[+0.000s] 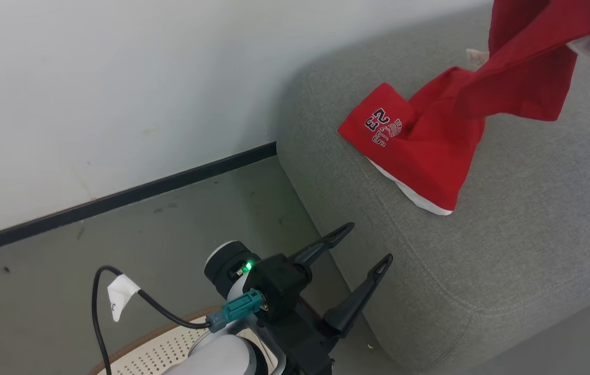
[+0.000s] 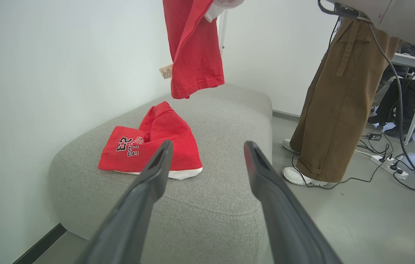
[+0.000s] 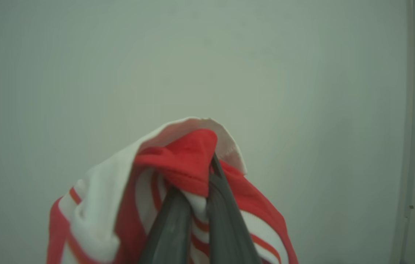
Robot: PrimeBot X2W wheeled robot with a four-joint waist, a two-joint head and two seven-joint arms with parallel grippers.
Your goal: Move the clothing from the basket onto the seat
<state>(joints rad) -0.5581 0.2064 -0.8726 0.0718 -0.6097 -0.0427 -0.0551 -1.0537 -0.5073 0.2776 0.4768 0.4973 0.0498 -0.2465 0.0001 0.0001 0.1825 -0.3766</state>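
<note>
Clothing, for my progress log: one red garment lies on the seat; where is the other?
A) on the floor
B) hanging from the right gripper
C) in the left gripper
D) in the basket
B: the right gripper is shut on the garment, which hangs above the seat.

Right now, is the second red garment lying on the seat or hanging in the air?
Hanging: the right end effector is shut on the garment, whose hem dangles above the seat.
</note>
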